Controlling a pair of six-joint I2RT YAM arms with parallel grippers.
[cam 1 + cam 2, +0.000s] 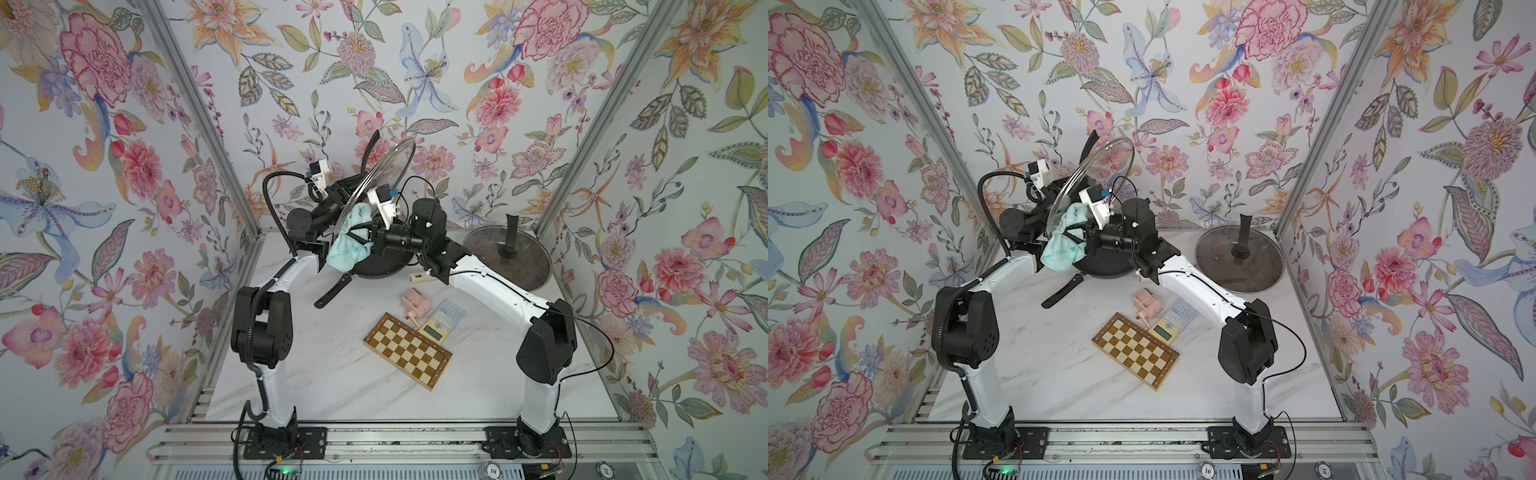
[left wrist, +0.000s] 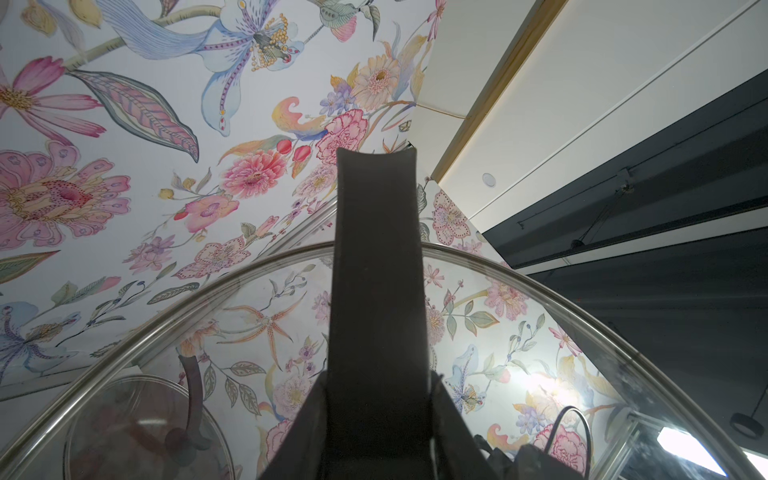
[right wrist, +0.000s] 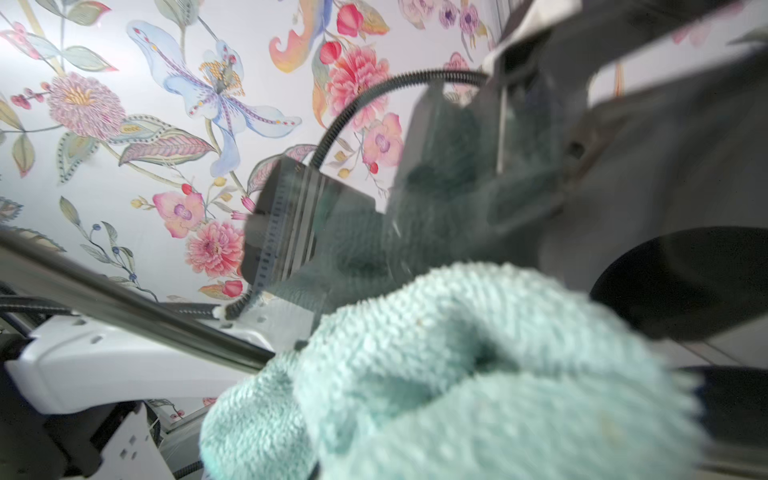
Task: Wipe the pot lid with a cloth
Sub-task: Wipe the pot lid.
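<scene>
Three walls (image 1: 415,62), papered with large pink, orange and blue flowers on a pale ground, close in the space beyond the right hand (image 1: 358,237) and on both sides of it. They meet at slanting silver aluminium posts (image 1: 195,124). Below the hand lies a white, grey-veined marble worktop (image 1: 332,382), edged on its near side by a grooved silver aluminium rail (image 1: 395,436). The left wrist view shows a cream ceiling panel (image 2: 582,83) above the wallpaper, with a gold-brown strip (image 2: 496,83), a small round white fitting (image 2: 488,180) and a dark recessed band (image 2: 665,187).
</scene>
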